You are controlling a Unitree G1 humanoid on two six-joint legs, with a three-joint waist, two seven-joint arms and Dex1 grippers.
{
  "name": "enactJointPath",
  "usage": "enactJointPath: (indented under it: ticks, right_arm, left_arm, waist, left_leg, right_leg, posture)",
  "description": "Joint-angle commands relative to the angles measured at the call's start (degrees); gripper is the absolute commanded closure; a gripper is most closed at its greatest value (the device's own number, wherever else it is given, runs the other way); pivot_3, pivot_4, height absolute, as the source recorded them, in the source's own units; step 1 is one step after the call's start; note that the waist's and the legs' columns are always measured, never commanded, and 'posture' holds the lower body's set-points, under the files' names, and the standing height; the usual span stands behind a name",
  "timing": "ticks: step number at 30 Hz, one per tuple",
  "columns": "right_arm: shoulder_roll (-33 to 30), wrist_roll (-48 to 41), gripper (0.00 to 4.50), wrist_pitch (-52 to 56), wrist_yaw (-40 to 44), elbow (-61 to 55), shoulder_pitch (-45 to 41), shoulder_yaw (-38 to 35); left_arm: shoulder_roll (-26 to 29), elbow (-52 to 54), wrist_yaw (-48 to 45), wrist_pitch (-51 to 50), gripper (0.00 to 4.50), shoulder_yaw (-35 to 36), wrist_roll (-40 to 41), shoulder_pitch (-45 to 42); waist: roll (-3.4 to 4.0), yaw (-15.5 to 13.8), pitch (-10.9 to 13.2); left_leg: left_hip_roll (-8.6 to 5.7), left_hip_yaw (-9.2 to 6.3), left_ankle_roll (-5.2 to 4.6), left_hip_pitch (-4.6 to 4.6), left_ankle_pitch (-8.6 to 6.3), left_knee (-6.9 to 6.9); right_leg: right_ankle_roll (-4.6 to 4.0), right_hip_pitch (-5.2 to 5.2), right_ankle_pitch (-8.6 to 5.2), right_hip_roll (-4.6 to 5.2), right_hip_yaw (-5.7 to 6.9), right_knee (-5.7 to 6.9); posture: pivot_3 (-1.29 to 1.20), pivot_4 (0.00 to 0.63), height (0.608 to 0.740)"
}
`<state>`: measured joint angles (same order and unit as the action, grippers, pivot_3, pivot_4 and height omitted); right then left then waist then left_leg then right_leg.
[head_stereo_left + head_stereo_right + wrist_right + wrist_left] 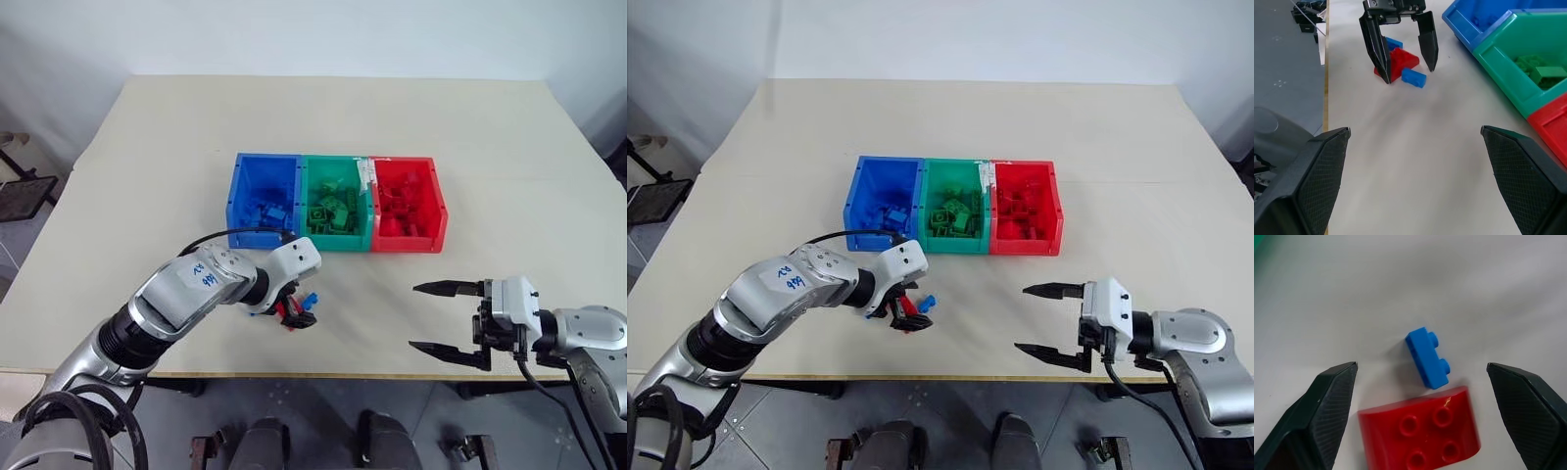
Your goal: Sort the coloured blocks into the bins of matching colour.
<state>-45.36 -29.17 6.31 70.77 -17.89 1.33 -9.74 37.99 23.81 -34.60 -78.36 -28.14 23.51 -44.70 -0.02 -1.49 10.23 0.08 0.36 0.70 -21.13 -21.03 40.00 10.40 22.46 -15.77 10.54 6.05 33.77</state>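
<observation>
Blocks sit under the left gripper (1403, 68), its jaws open astride a red block (1420, 435) with a blue block (1427, 357) just beyond, near the table's (470, 127) front edge. Close squarely on one only. Right gripper (446, 318) hangs open, empty; bins (333, 201) lie mid-table.

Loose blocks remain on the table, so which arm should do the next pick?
Left. Its gripper hangs open right over the red block and blue block; the right gripper is off to the side, away from them.
</observation>
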Motion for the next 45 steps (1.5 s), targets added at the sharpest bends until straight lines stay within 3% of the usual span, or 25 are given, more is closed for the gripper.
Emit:
enactJointPath:
  ticks: [1, 11, 18, 22, 25, 29, 33, 39, 45]
  right_arm:
    - [0.0, -0.9, 0.00, -0.5, -0.8, -2.2, 0.6, -1.2]
    - [-0.1, -0.8, 0.00, -0.7, -1.0, -2.1, 1.1, -0.8]
    - [0.7, -0.4, 0.00, -1.8, -2.6, -2.6, 2.7, -1.3]
    - [3.3, -1.2, 0.00, -3.7, -5.8, -3.9, 3.3, -3.1]
    - [5.3, -1.7, 0.00, -4.5, -8.1, -4.4, 3.0, -4.1]
    - [7.6, -3.4, 0.00, -3.2, -13.0, -5.4, 0.8, -4.9]
    - [9.2, -4.5, 0.00, -2.0, -16.7, -5.3, -2.2, -4.7]
    - [9.7, -5.1, 0.00, -0.4, -19.0, -4.5, -4.9, -4.2]
    - [8.8, -4.2, 0.00, 0.3, -17.0, -3.6, -6.7, -1.7]
  left_arm:
    - [-0.1, 0.4, -0.3, 0.0, 1.19, -0.8, -0.2, 0.5]
    - [-1.9, -1.1, 1.2, 5.1, 4.15, 2.1, -1.8, 2.9]
    - [-3.1, -2.6, 0.0, 16.2, 4.16, 12.1, -0.6, 8.4]
    - [-9.7, -4.4, -2.5, 34.1, 4.16, 29.5, 5.5, 15.6]
    - [-11.5, -6.9, -1.6, 44.1, 4.16, 34.6, 3.3, 18.0]
    - [-15.2, -10.5, 6.1, 47.5, 4.16, 36.9, 0.7, 15.1]
    - [-17.4, -14.1, 7.3, 47.9, 4.16, 35.0, -0.2, 11.9]
    - [-16.4, -18.7, 9.0, 49.0, 4.16, 32.5, -4.9, 9.6]
    - [-13.0, -16.5, 5.6, 45.7, 2.21, 36.3, -0.8, 11.7]
  waist:
    - [0.00, 0.0, 0.0]
    - [0.00, -0.1, 0.0]
    - [0.00, 0.0, 0.0]
    - [0.00, 0.0, 0.0]
    - [0.00, 0.0, 0.0]
    - [-0.01, -0.2, 0.0]
    - [-0.03, -0.3, 0.0]
    - [-0.02, 0.2, 0.0]
    - [-0.02, 0.2, 0.0]
  left_leg:
    - [0.00, 0.00, 0.00, 0.00, 0.00, 0.01]
    - [-0.01, -0.01, 0.00, 0.01, 0.00, 0.03]
    - [-0.01, -0.01, 0.00, 0.00, 0.00, 0.04]
    - [0.01, 0.00, 0.00, 0.01, 0.00, 0.04]
    - [0.03, -0.01, 0.00, 0.02, 0.00, 0.04]
    - [0.00, -0.02, 0.00, 0.04, 0.00, 0.12]
    - [-0.03, -0.02, 0.00, 0.02, 0.00, 0.14]
    - [-0.02, -0.01, 0.00, 0.06, 0.00, 0.02]
    - [-0.01, -0.01, 0.00, 0.04, 0.00, 0.01]
  right_leg:
    - [0.00, -0.01, 0.00, 0.00, 0.00, 0.00]
    - [0.00, -0.03, 0.00, 0.00, 0.00, 0.01]
    - [0.00, -0.01, 0.00, 0.00, 0.00, 0.01]
    - [0.00, -0.01, 0.00, 0.01, 0.00, 0.00]
    - [0.00, -0.02, 0.00, 0.01, 0.02, 0.01]
    - [-0.01, -0.08, 0.02, 0.01, 0.02, 0.01]
    - [0.00, -0.07, 0.03, 0.02, 0.02, 0.02]
    - [0.00, 0.00, 0.03, 0.01, 0.03, 0.07]
    - [0.00, 0.02, 0.03, 0.01, 0.03, 0.08]
  posture:
    - [0.00, 0.150, 0.740]
    - [0.00, 0.150, 0.740]
    - [0.00, 0.150, 0.740]
    - [0.00, 0.150, 0.740]
    - [0.00, 0.150, 0.740]
    - [0.00, 0.150, 0.740]
    - [0.00, 0.150, 0.740]
    - [0.00, 0.150, 0.740]
    - [0.00, 0.150, 0.740]
